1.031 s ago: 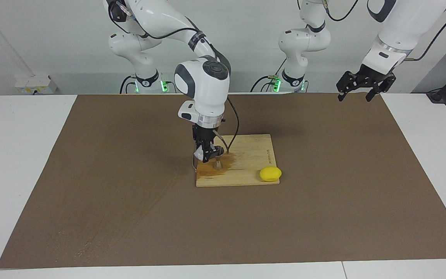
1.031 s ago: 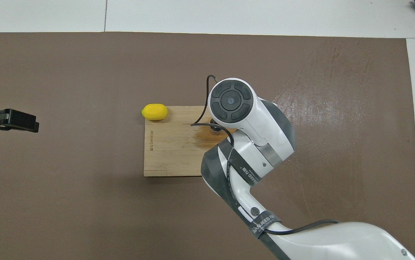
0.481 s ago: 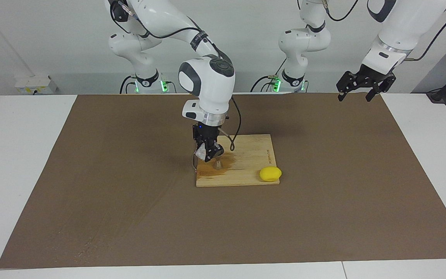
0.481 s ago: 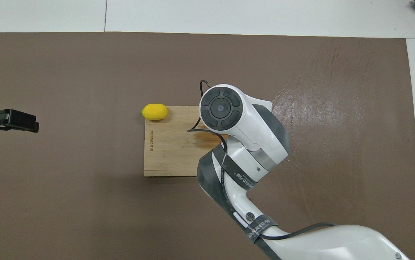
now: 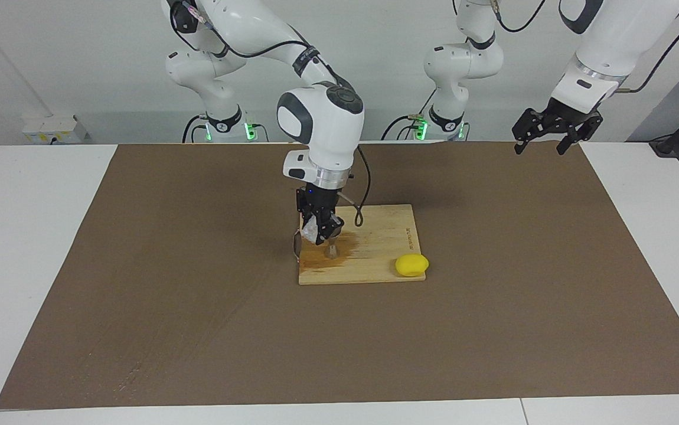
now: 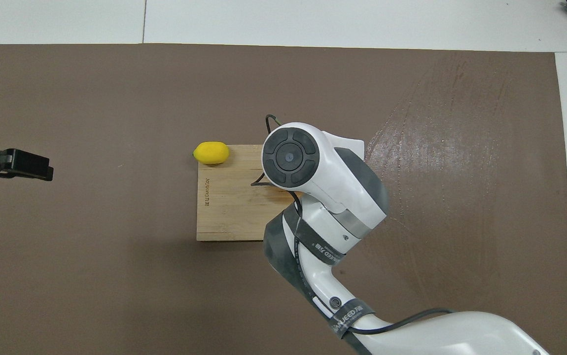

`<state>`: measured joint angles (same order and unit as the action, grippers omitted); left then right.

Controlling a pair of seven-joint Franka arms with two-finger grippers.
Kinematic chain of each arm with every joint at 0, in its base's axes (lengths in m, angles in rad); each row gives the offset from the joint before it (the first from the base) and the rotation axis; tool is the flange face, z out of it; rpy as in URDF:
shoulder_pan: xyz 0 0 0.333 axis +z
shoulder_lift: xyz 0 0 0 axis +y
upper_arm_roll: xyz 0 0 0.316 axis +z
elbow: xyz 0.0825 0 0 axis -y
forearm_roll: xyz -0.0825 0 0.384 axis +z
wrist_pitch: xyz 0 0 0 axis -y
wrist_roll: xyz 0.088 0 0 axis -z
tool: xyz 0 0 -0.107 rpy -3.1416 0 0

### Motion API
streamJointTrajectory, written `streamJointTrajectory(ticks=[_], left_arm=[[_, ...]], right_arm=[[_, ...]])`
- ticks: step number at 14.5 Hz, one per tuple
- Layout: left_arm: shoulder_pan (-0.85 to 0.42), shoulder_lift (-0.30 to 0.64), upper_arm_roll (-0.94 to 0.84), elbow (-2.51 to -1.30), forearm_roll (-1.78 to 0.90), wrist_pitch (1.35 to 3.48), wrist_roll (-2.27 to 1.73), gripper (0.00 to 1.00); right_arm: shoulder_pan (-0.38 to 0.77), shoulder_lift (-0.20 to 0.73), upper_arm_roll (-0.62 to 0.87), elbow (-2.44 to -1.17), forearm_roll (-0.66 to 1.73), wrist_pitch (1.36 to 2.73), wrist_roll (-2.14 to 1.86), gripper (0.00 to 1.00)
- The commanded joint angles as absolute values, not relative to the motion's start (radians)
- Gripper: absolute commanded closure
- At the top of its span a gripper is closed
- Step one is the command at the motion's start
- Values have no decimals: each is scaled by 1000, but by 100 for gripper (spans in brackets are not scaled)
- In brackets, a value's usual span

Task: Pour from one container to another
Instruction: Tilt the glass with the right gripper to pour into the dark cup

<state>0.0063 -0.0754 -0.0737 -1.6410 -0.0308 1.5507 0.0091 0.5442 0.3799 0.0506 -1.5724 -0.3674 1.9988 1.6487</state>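
Observation:
On the wooden board (image 5: 375,236) stands the small grey metal jigger (image 5: 332,251), in a brown wet stain. My right gripper (image 5: 320,234) hangs just over the jigger, shut on the clear glass cup (image 5: 309,231). The cup is tilted, with its mouth low beside the board's edge toward the right arm's end. In the overhead view the right arm's wrist (image 6: 291,158) hides the cup, the jigger and the gripper. My left gripper (image 5: 554,128) waits open in the air over the mat's corner at the left arm's end, seen side-on as the left gripper (image 6: 17,165) from above.
A yellow lemon (image 5: 411,265) (image 6: 211,153) lies at the board's (image 6: 224,197) corner farthest from the robots, toward the left arm's end. A brown mat (image 5: 198,295) covers the table. Scattered specks mark the mat toward the right arm's end (image 6: 436,138).
The right arm's wrist has swung toward the left arm's end over the board, turning the held cup. From above it now covers the jigger. The left arm has stayed put.

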Motion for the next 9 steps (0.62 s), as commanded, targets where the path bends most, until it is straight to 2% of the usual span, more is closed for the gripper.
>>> streamJointTrajectory(ticks=[1, 9], left_arm=[[17, -95, -77, -1654, -43, 1536, 15, 0], [17, -97, -77, -1654, -43, 1536, 15, 0]], right_arm=[[555, 374, 52, -1571, -414, 1980, 1629, 100], [560, 367, 52, -1580, -454, 1982, 1615, 100]])
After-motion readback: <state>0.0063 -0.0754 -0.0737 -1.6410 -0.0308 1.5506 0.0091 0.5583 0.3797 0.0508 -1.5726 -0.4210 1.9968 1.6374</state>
